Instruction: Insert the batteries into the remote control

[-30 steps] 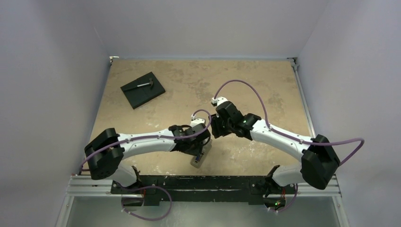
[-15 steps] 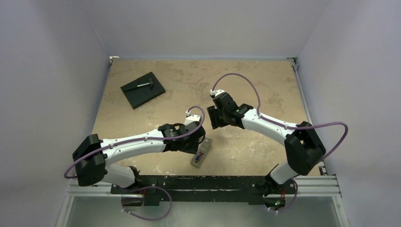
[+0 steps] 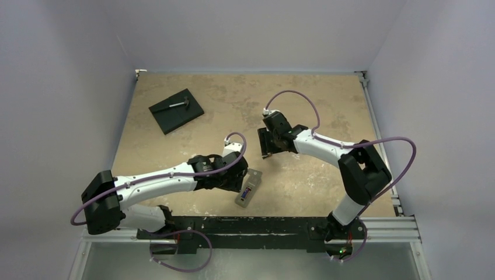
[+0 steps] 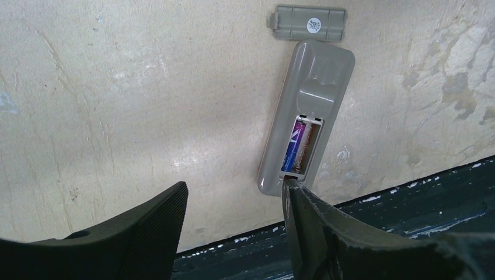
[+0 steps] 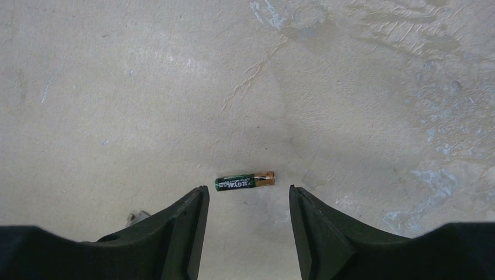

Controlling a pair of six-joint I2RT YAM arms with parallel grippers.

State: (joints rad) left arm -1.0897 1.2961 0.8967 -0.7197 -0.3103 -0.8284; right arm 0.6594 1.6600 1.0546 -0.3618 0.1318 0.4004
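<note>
Right gripper [image 5: 246, 192] gapes over battery [image 5: 244, 181]; cover [image 4: 310, 23] beside remote [image 4: 315, 87]

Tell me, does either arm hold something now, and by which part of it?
Nothing is held. The left fingers are open near the slim grey-backed remote control; the right fingers are open above the small green-and-gold battery, which lies untouched on the table.

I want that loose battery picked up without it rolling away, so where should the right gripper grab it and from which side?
Take the battery at mid-body, straight down from above. It lies flat on the table, its length running jaw to jaw of the open right gripper, so a quarter wrist turn should let the jaws close across the round barrel, not its ends.
</note>
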